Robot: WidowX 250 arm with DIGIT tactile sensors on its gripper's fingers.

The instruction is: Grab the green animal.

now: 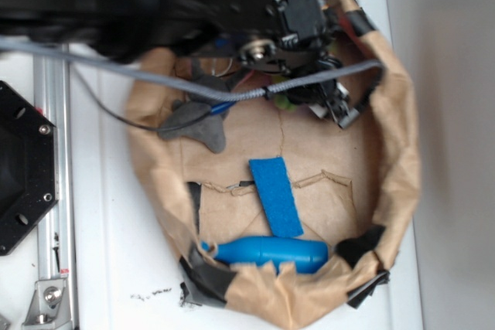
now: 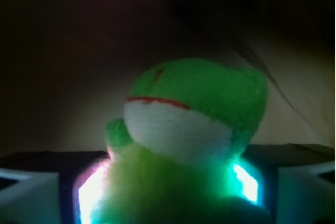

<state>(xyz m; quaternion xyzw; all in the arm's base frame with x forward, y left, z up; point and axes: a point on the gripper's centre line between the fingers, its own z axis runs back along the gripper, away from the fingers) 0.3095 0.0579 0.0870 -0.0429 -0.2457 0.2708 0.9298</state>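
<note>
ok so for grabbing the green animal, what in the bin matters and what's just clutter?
Job:
- green animal, sitting between the claw pads in the wrist view
- claw

Clutter:
- grey plush
- blue cloth strip
- blue cylinder
- paper-lined bin

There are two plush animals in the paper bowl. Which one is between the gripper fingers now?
The green animal, with the white face and red mouth line, fills the gap between the gripper fingers. The grey plush lies apart, left of the gripper.
</note>
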